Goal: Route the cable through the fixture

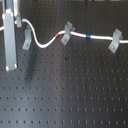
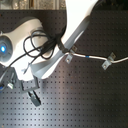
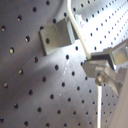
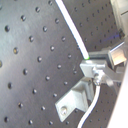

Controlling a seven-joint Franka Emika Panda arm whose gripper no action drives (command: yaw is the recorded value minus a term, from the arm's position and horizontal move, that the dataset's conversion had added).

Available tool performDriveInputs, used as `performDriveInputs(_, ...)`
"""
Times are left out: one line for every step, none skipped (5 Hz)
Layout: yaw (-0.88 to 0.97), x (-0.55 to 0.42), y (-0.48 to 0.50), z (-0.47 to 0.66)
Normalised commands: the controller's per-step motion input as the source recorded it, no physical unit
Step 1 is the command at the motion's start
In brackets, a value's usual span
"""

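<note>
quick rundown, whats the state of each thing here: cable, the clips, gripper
cable: lies through the middle clip and right clip, slack S-curve toward the gripper, red band at the middle clip.
left clip: upright on the board, cable not in it.
middle clip: cable passes through.
right clip: cable passes through.
gripper: shut on the cable, near the left clip.

A black perforated worktop (image 1: 70,90) fills both exterior views, its rows of small holes stretching out beneath and well beyond the claw.
</note>
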Motion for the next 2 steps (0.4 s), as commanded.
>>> performDriveInputs(0.0, -0.057, 0.207, 0.09)
performDriveInputs(0.0, -0.124, -0.032, 0.17)
